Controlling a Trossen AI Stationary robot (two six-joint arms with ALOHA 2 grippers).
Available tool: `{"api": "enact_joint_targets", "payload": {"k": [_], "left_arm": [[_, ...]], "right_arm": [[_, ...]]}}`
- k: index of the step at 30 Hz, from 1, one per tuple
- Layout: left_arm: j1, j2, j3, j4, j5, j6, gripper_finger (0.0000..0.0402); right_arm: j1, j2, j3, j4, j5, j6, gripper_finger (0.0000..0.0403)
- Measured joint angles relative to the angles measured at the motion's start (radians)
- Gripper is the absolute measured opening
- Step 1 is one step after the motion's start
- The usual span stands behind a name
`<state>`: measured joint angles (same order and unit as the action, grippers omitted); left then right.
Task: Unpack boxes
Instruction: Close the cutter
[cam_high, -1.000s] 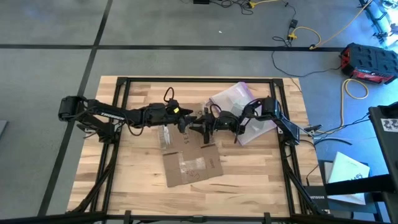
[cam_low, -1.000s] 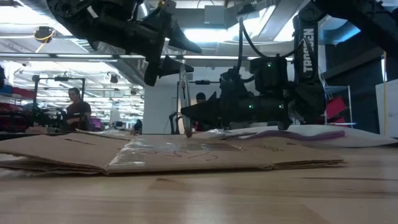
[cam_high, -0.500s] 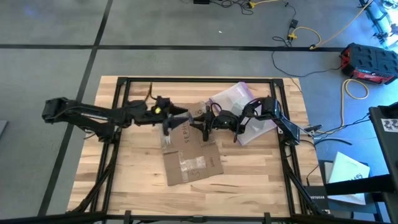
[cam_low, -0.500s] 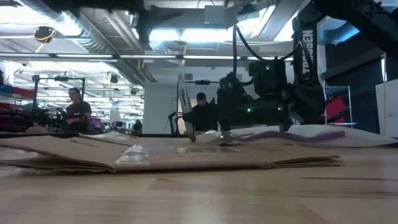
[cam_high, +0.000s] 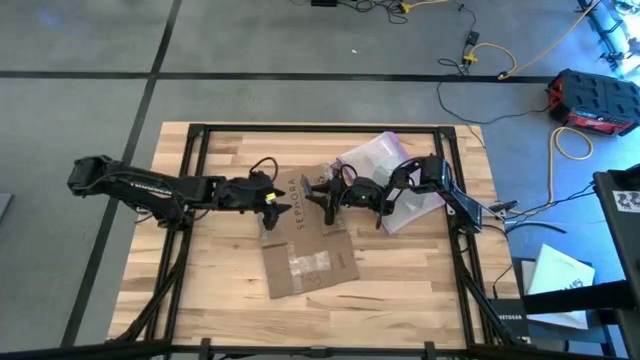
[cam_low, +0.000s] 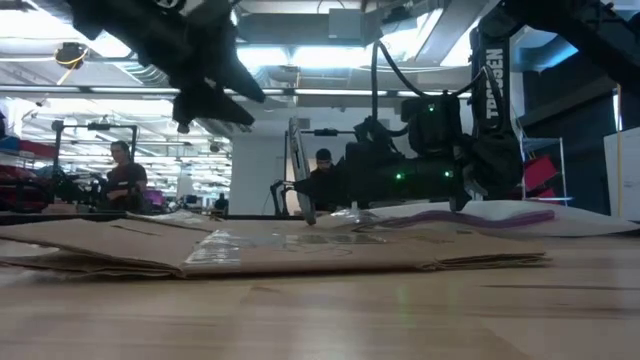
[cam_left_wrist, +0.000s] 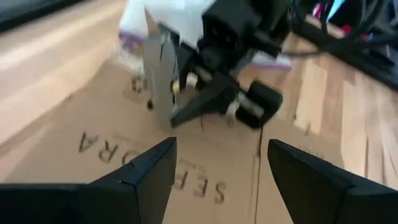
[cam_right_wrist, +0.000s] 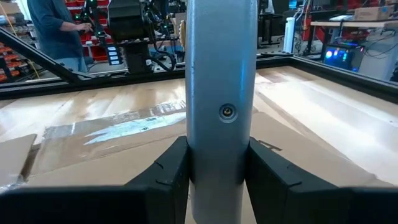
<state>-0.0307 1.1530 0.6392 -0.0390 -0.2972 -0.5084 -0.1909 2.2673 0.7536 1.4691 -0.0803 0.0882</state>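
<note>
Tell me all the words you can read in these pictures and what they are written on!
"SEPHORA": black letters on the flattened brown cardboard box, clearest in the left wrist view, also in the high view.
"TROSSEN": white letters running down the robot arm's upright part in the low view.
White label on the black box on the floor, at the high view's edge: too small to read.
Writing in the room behind the table: too blurred to read.

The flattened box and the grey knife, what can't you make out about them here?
- Flattened box: high view, its label text is too small to read.
- Grey knife: right wrist view, tip cut off by the top edge.
- Knife tip against the cardboard: low view, contact too small to tell.
</note>
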Motion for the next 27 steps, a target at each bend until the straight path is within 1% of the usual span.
{"api": "enact_joint_targets", "payload": {"k": [3, 9, 13, 19, 21, 24, 27], "left_arm": [[0.023, 0.031, 0.0, 0.031, -0.041, 0.044, 0.0239], [0.095, 0.098, 0.0, 0.147, -0.046, 0.118, 0.0239], [0.12, 0.125, 0.0, 0.162, -0.046, 0.123, 0.0239], [0.125, 0.15, 0.0, 0.187, -0.045, 0.129, 0.0239], [0.125, 0.159, -0.001, 0.243, -0.044, 0.132, 0.0239], [0.126, 0.173, -0.001, 0.353, -0.044, 0.185, 0.0239], [0.14, 0.187, 0.0, 0.384, -0.045, 0.206, 0.0238]], "right_arm": [[0.0, 0.0, 0.0, 0.001, -0.001, -0.016, 0.0104], [0.0, 0.0, 0.0, 0.002, -0.013, -0.018, 0.0104], [0.001, 0.0, 0.0, 0.002, -0.016, -0.017, 0.0104], [0.001, 0.0, 0.0, 0.004, -0.016, -0.018, 0.0104], [0.001, 0.0, 0.0, 0.004, -0.016, -0.018, 0.0104], [0.001, 0.0, 0.0, 0.004, -0.016, -0.018, 0.0104], [0.001, 0.0, 0.0, 0.004, -0.017, -0.018, 0.0104]]}}
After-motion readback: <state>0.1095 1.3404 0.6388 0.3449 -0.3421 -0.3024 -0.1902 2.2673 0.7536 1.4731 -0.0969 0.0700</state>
